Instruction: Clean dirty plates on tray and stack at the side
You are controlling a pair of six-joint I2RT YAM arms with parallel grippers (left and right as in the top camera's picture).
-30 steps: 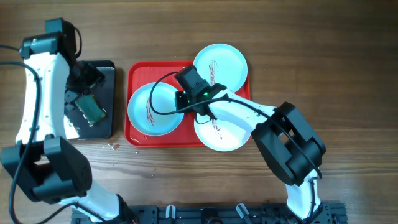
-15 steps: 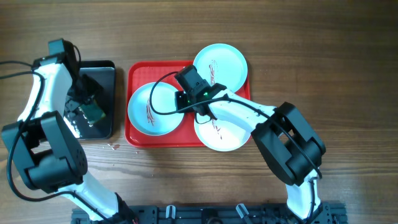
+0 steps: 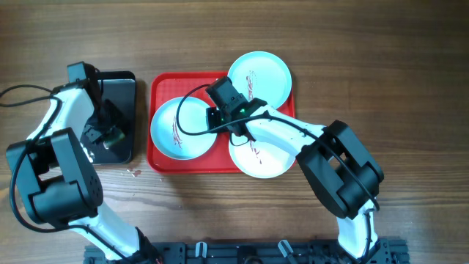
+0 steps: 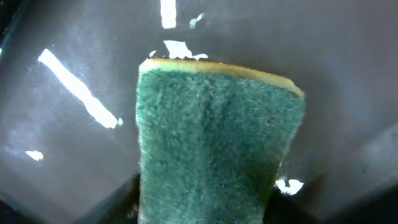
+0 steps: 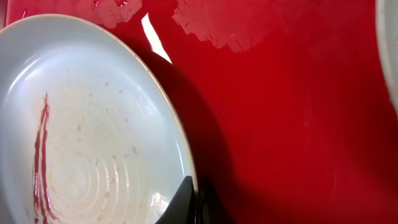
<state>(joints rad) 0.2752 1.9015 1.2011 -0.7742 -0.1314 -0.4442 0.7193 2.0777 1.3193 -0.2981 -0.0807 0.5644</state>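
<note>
The red tray (image 3: 163,82) holds three pale plates with dark-red smears: a left plate (image 3: 176,128), a far plate (image 3: 260,73) and a near plate (image 3: 260,158) that overhangs the tray's front rim. My right gripper (image 3: 220,121) is shut on the left plate's right rim; the right wrist view shows one finger (image 5: 194,199) over the rim of that plate (image 5: 93,143), above the tray (image 5: 298,124). My left gripper (image 3: 108,136) is low over the black tray (image 3: 124,84), closing on a green sponge (image 4: 211,143) that fills the left wrist view.
The black tray lies left of the red tray, with a wet, shiny bottom (image 4: 74,74). A few small droplets (image 3: 133,173) lie on the wooden table in front of it. A black cable (image 3: 22,92) runs off the left edge.
My left arm has swung and lowered its open gripper to the sponge in the black tray. The right arm and the plates have not moved.
</note>
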